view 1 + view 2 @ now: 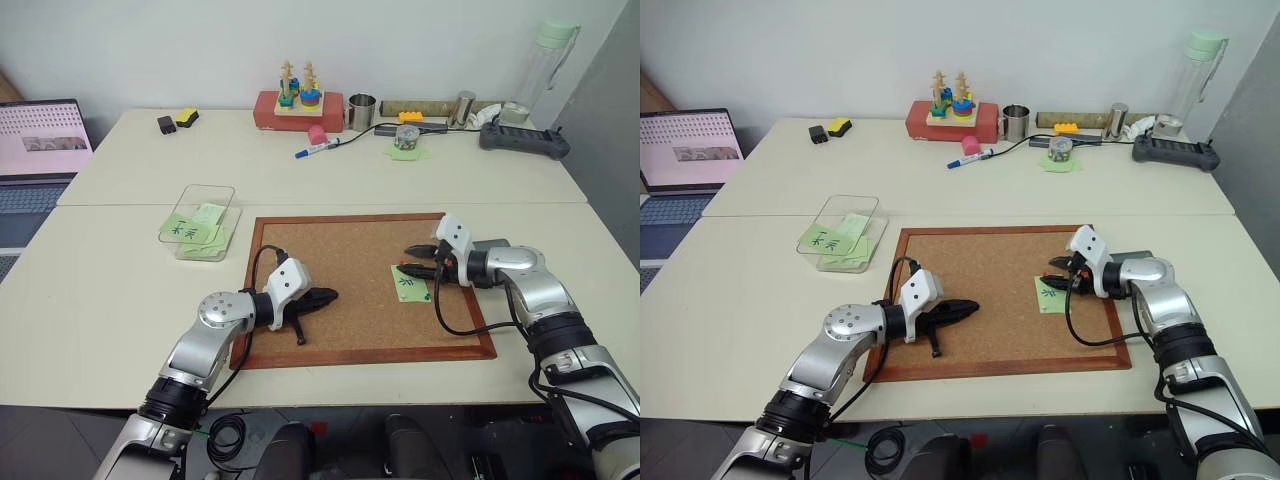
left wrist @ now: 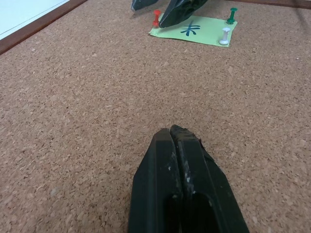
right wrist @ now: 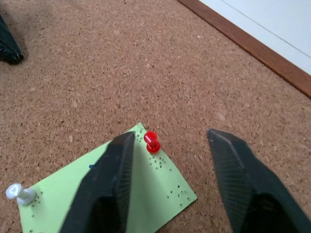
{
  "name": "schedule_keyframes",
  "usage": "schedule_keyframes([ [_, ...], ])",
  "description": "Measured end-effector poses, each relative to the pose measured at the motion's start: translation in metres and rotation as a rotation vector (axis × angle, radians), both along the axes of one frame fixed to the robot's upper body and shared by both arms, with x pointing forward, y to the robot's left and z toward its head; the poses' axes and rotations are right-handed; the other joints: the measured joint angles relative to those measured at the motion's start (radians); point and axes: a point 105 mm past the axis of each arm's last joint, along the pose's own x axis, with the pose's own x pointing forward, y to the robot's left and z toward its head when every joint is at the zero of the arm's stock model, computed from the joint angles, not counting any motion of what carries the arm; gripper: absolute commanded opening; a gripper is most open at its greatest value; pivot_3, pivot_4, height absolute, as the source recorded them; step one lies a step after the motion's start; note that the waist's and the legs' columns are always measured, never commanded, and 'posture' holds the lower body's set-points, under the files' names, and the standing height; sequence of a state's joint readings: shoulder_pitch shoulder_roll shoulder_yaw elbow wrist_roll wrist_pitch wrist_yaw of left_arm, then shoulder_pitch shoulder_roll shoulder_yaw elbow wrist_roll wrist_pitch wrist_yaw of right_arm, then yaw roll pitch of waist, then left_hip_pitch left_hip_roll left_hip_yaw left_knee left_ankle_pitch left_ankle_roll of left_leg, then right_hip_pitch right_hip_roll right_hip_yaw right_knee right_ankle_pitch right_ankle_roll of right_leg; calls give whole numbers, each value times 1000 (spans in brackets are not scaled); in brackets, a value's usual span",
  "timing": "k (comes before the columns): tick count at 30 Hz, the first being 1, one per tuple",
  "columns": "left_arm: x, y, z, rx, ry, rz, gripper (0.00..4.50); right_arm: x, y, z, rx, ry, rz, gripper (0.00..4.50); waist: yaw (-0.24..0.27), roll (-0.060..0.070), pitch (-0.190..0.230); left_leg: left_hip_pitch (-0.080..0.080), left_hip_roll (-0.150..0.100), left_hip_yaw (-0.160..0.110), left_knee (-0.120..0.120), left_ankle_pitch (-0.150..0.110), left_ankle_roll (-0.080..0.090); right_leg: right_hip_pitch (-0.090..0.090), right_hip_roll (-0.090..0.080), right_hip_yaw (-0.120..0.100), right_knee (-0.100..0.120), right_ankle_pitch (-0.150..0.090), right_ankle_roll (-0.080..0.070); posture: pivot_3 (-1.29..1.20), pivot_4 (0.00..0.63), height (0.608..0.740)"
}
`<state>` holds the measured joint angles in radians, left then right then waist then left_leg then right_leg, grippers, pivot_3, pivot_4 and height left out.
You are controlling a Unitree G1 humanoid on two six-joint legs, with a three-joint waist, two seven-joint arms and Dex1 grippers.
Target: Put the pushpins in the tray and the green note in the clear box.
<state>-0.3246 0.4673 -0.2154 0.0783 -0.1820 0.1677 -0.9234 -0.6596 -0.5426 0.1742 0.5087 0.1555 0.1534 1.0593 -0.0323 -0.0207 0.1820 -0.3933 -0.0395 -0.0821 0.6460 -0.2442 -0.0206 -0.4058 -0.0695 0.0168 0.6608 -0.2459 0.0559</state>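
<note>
on the corkboard [image 1: 340, 250], a green note [image 1: 410, 283] held by red [image 3: 151, 141], green [image 2: 232, 15] and white [image 2: 224, 36] pins; right gripper [image 3: 170, 145] fingers apart astride the red pin; left gripper [image 2: 176, 132] closed, well apart from the note.

Cream tables [image 1: 330, 180] against white wall [image 1: 200, 50]

Green note [image 2: 194, 30] lies flat on corkboard [image 1: 350, 260], right side, dark mark at centre. Red pushpin [image 3: 152, 141], green pushpin [image 2: 232, 14] and white pushpin [image 2: 224, 36] stand upright in its corners. Clear box [image 1: 200, 221], off the board's left, holds other green slips.
</note>
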Motion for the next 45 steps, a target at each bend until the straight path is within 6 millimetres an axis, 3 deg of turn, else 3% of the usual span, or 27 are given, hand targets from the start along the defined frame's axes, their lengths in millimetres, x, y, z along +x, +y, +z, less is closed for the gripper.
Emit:
schedule_keyframes([
  [8, 0, 1, 0, 1, -3, 9, 0, -3, 2, -1, 4, 13, 29, 68, 0, 0, 0, 0, 0, 0, 0, 0, 0, 0, 0, 0, 0, 0, 0, 0, 150, 740],
  [17, 0, 1, 0, 4, -5, 9, 0, -5, 3, 1, 24, 22, 28, 68, 0, 0, 0, 0, 0, -1, 0, 0, 0, 0, 0, 0, 0, 0, 0, 0, 150, 740],
  [24, 1, 2, 0, 11, -12, 18, 0, -7, 5, 30, 138, -2, 20, 68, 0, 0, 0, 1, 0, -1, 0, 0, 0, 0, 0, 0, 0, 0, 0, 0, 150, 740],
  [31, 1, 2, 0, 16, -14, 11, 0, -3, -6, 55, 216, -30, -62, 68, 0, 0, 0, 1, 0, -2, 0, 0, 0, 0, 0, 0, 0, 0, 0, 0, 150, 740],
  [34, 1, 1, 0, 19, -16, 4, 0, -3, -23, 66, 201, -65, -120, 68, 3, 0, 0, 0, 0, -1, 0, 0, 0, 0, 0, 0, 0, 0, 0, 0, 150, 740],
  [37, 1, 0, 0, 21, -20, -4, 0, -5, -60, 70, 145, -105, -249, 68, 4, 0, 0, 0, 0, -1, 0, 0, 0, 0, 0, 0, 0, 0, 0, 0, 150, 740],
  [41, 1, 1, -1, 25, -23, -2, 0, -11, -101, 48, 66, -90, -424, 68, 4, 1, -1, 0, 0, 1, 0, 0, 0, 1, 0, 0, 0, 0, 0, 0, 150, 740],
  [45, 2, 2, -1, 26, -21, 1, 0, -15, -128, 30, 21, -65, -550, 68, 0, 1, -1, 1, 0, 2, 0, 0, 0, 1, 0, 1, 0, 0, 0, 0, 150, 740],
])
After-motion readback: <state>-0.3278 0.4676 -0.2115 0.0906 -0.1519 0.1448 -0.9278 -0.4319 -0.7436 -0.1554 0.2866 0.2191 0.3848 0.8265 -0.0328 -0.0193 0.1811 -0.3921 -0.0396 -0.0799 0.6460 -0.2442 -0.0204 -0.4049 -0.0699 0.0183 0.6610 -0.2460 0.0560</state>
